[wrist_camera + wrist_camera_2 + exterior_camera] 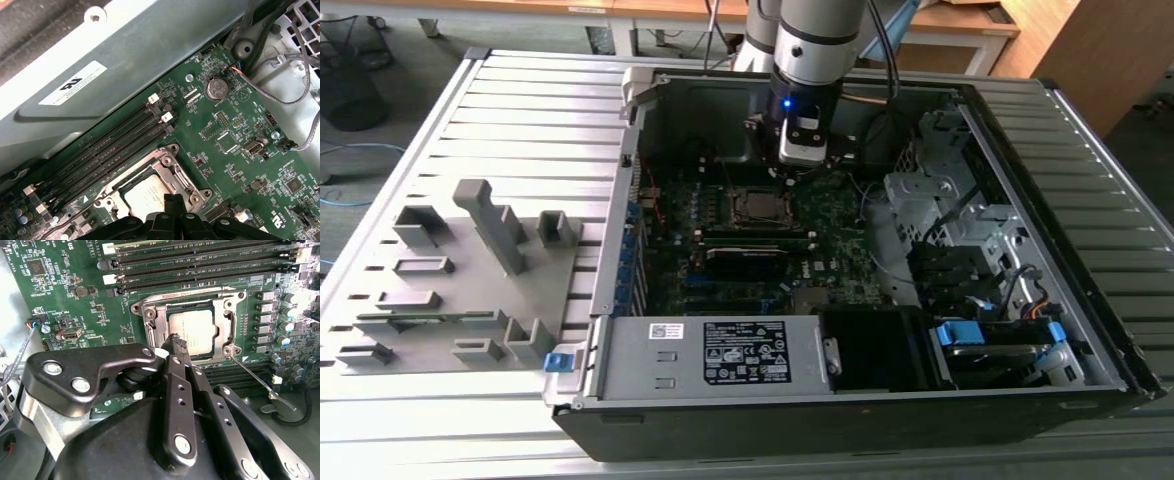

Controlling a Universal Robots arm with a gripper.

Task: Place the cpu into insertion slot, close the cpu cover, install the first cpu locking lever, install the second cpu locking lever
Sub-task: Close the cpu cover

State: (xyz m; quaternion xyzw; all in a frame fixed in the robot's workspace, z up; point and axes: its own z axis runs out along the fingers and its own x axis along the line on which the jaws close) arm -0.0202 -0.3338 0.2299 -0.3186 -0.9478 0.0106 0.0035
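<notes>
Since the cpu (192, 330) already lies in the insertion slot (755, 206) with the cpu cover (227, 322) seemingly down around it, the levers look to be what is left: one thin locking lever (260, 385) juts free, and the gripper (176, 341), fingers (172, 390) pressed together, hovers at the socket's corner

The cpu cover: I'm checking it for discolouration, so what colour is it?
The cpu cover is silver-grey bare metal; the second wrist view shows it best.
</notes>
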